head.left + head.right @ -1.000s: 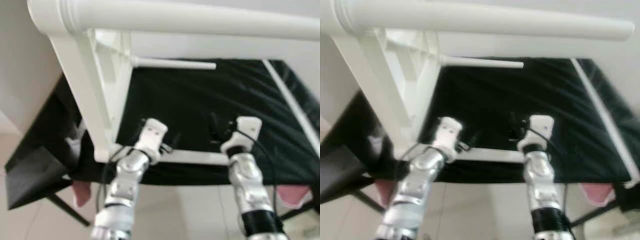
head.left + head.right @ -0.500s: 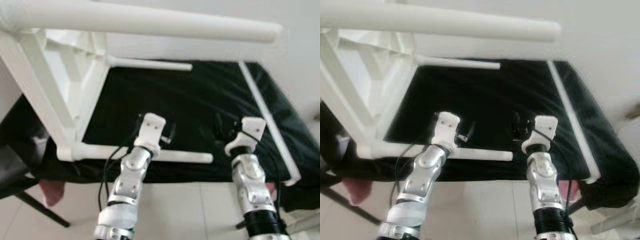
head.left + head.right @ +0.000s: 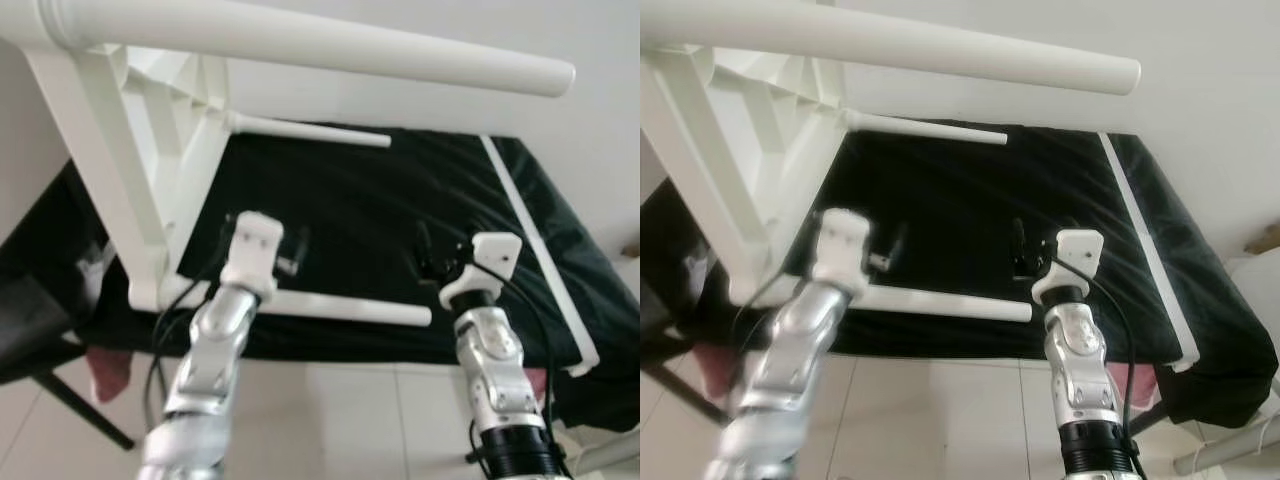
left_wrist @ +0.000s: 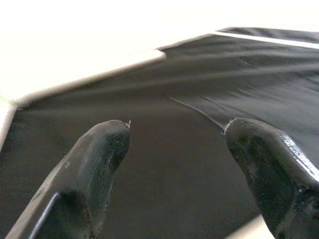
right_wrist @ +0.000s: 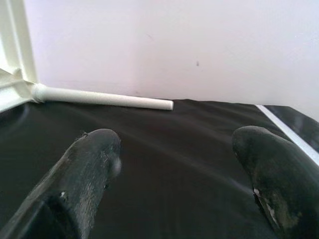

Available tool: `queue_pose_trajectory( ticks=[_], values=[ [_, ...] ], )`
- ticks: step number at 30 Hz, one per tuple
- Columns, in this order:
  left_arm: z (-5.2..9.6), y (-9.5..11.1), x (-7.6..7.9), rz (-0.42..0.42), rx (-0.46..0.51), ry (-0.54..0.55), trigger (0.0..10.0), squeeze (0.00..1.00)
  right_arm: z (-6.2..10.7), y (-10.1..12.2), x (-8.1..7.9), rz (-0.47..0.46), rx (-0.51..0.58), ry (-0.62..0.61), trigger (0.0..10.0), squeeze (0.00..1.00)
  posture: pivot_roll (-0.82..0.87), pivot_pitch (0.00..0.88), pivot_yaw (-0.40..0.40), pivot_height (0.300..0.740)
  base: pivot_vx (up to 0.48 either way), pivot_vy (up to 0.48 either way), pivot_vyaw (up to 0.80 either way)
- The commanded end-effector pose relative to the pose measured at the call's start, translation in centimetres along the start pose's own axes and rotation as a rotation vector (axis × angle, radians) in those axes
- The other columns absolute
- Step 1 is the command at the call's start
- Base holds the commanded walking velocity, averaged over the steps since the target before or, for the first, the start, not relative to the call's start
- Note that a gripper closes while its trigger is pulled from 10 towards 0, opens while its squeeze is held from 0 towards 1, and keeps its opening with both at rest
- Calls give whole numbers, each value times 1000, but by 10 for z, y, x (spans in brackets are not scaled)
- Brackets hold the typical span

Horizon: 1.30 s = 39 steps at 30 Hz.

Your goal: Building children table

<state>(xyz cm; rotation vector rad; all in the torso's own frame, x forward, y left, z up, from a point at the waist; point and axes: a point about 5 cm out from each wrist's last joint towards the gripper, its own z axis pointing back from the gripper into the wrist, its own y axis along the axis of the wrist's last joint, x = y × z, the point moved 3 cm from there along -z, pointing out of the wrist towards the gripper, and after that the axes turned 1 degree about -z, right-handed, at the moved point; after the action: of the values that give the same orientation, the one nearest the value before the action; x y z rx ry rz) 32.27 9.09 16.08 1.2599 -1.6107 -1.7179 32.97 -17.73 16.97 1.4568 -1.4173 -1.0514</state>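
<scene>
A white children's table [image 3: 120, 170] lies on its side on a black cloth-covered surface [image 3: 400, 200]. One round leg [image 3: 300, 42] runs across the top of the head views. A far leg [image 3: 310, 131] and a near leg [image 3: 340, 309] stretch out over the cloth. My left gripper [image 3: 293, 246] hovers just beyond the near leg, open, with bare cloth between its fingers [image 4: 94, 164]. My right gripper [image 3: 1020, 252] hangs past the near leg's free end, also open and holding nothing; the far leg [image 5: 104, 98] shows ahead of it.
A thin white strip [image 3: 530, 250] lies along the cloth's right side. The wall [image 3: 1200, 60] stands close behind. Pink items [image 3: 108, 372] and dark frame legs show below the surface's front edge, above the pale tiled floor [image 3: 340, 420].
The camera has shifted. My left arm has moved to the left along the near leg, toward the table's frame. The right gripper has moved to the right, toward the white strip, and both remain open.
</scene>
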Motion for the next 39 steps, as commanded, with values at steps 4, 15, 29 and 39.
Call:
queue_pose_trajectory(
  ticks=[4, 15, 29, 39],
  values=[
    [16, -4, 2, -17, -23, -173, 10000, 0, 1, 2, 4, 24, 1, 0, 10000, 0, 39, 67, -45, 740, 0, 0, 0],
    [19, -14, -46, -8, -84, 29, 10000, 0, 19, 35, 4, 359, 153, -61, 10000, 0, 38, 68, -40, 740, 0, 0, 0],
    [7, -25, -94, 86, -146, 321, 10000, 0, 54, 83, -68, 813, 671, 171, 10000, 0, 22, 81, -1, 740, 0, 0, 0],
    [0, -29, -106, 79, -178, 357, 10000, 0, 59, 130, -81, 828, 884, 325, 10000, 0, 16, 94, 7, 740, 0, 0, 0]
  ],
)
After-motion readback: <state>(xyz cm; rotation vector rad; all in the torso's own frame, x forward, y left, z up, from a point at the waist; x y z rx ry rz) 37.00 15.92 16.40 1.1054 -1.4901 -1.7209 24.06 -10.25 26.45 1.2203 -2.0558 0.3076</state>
